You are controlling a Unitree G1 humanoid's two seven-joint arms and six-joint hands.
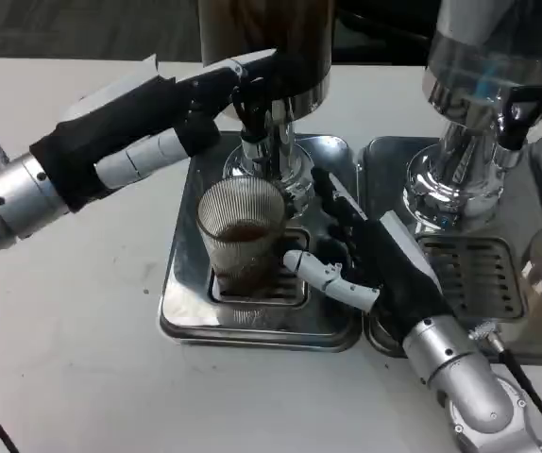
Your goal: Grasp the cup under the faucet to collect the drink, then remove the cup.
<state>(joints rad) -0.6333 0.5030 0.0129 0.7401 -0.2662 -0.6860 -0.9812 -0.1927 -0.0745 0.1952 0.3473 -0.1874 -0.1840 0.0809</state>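
The ribbed clear glass cup (243, 236), holding brown drink, stands on the steel drip tray (181, 293) just left of the right hand (365, 255), fingers spread. Left hand (172, 118) presses the faucet lever (252, 94) above

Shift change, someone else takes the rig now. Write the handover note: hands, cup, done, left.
Left hand: raised at the dispenser's faucet, fingers on the lever area; whether it presses is unclear.
Right hand: beside the cup, fingers reaching toward its side; a firm grip is not visible.
Cup: upright on the drip tray under the faucet, some dark drink in its bottom.
Done: cup placed, filling begun.
Left: finish filling, release the faucet, grasp the cup securely, take it off the tray.
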